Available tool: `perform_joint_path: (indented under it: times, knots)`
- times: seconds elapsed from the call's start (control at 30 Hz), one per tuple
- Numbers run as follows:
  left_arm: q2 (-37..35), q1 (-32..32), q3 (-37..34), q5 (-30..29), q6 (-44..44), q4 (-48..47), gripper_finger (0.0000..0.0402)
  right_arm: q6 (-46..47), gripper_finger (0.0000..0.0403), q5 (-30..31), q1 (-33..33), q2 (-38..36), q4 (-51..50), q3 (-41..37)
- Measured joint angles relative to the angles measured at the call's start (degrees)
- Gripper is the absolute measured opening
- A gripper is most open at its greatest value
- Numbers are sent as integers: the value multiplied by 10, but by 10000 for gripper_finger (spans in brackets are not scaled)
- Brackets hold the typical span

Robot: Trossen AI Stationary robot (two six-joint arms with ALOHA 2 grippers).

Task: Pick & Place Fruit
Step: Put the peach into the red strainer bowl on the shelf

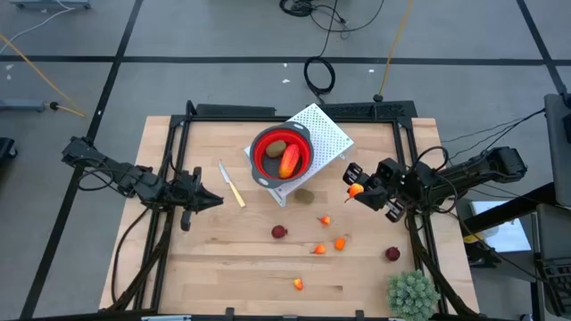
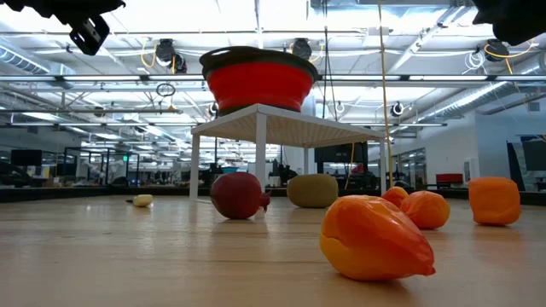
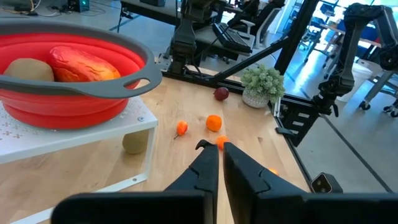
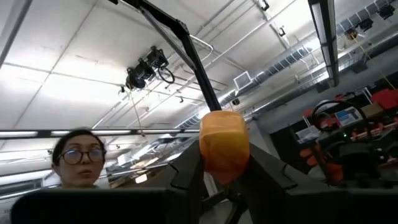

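An orange fruit piece [image 2: 375,237] lay nearest the low camera, on the near part of the wooden surface [image 1: 241,259]. Just behind it and to the right sat more small orange pieces [image 2: 425,209], with a dark red ball [image 2: 237,194] and an olive-brown oval [image 2: 312,190] farther off toward the middle. From above, small orange bits [image 1: 340,242] lay scattered across the near middle of the surface, a second dark red ball [image 1: 392,254] lay at near right, and the olive-brown oval rested just beside the white perforated stand [image 1: 323,134].

The red bowl [image 1: 281,152] stood on that stand at the far middle of the surface. It held an olive-brown oval [image 1: 277,148] and a larger orange-red piece [image 1: 289,161].

The right pincer [image 1: 357,189] was raised above the right side of the surface, right of the bowl. Its fingers were clamped on an orange piece [image 4: 224,144], and its wrist camera pointed up at the ceiling; a person showed at the edge of that view.

The left pincer [image 1: 214,201] hung over the left side of the surface with its fingers [image 3: 205,171] together, gripping nothing. A cream-handled knife [image 1: 232,185] lay just beyond it. A spiky green plant ball [image 1: 411,292] stood at the near right corner.
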Motion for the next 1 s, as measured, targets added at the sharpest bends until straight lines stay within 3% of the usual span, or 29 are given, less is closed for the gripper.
perform_joint_path:
  times: [0.13, 0.37, 0.5, 0.77, 1.0]
  knots:
    - [0, 0, 0, 0, 0, 0, 27, -20, 84, 18, 0, 0, -2, 0]
    - [0, 0, 0, -1, -3, 4, 10, -55, 84, 183, -2, 0, -140, 0]
    - [0, 0, 0, -1, -4, 4, 2, -43, 84, 238, -9, 0, -202, 0]
    - [0, 0, 0, -8, -23, 19, 27, -79, 84, 293, -20, 0, -247, 9]
    - [0, 0, 0, -57, -47, 78, 45, -177, 84, 306, -20, 2, -457, 116]
